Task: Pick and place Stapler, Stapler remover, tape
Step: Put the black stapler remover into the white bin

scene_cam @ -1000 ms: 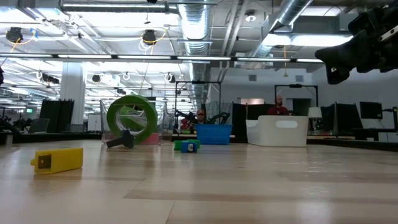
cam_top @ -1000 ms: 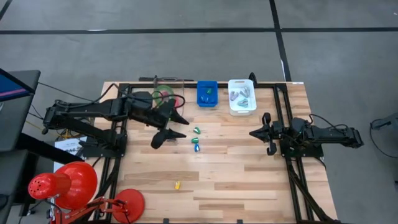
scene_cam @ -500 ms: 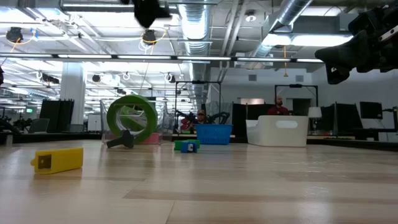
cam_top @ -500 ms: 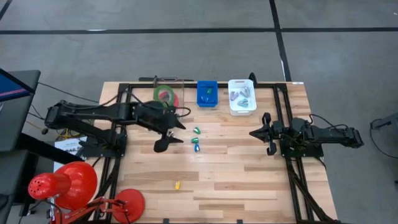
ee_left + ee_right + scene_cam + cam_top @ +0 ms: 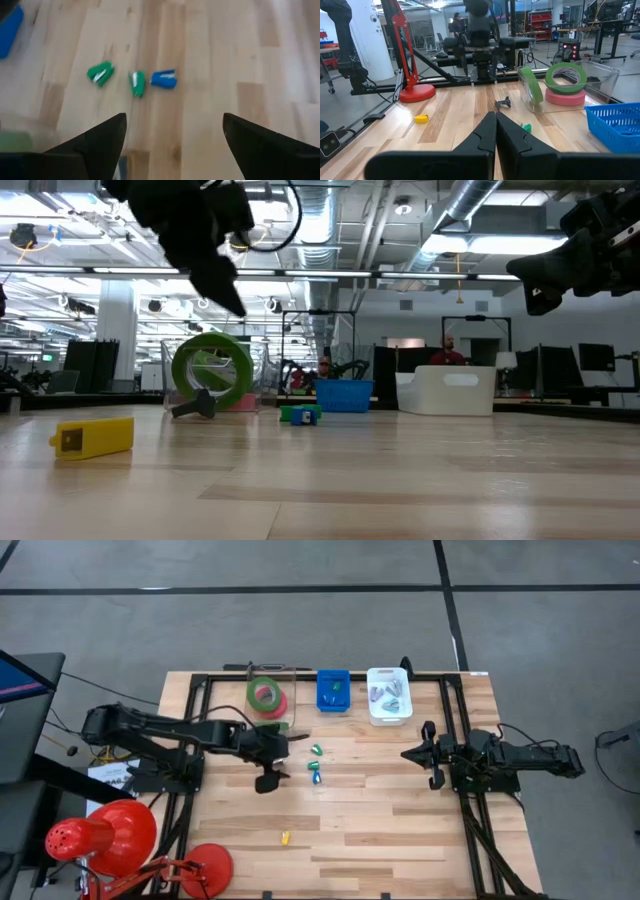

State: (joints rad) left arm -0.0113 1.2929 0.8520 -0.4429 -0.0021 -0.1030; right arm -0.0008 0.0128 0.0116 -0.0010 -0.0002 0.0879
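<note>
My left gripper (image 5: 281,759) hangs open and empty over the table, near side of the clear tape container (image 5: 268,696). In the left wrist view its fingers (image 5: 100,137) frame two small green items (image 5: 100,73) (image 5: 137,83) and a blue one (image 5: 163,79) lying on the wood. The tape: a green roll (image 5: 565,74) lies on the red-pink roll (image 5: 566,96) in the container, and a second green roll (image 5: 530,85) stands on edge, leaning at the container's wall. A small dark piece (image 5: 503,103) lies before it. My right gripper (image 5: 424,753) waits shut at the table's right.
A blue bin (image 5: 333,692) and a white bin (image 5: 389,696) holding silvery items stand at the far edge. A small yellow item (image 5: 285,837) lies toward the near edge. A red lamp (image 5: 110,835) stands on the table's left near corner. People show in the room beyond.
My left gripper has drawn back from over the tape container toward the table's near edge and has come down, entering the low view from above. The tape rolls in the container, partly covered by the arm before, now show more fully. The right arm has kept still.
</note>
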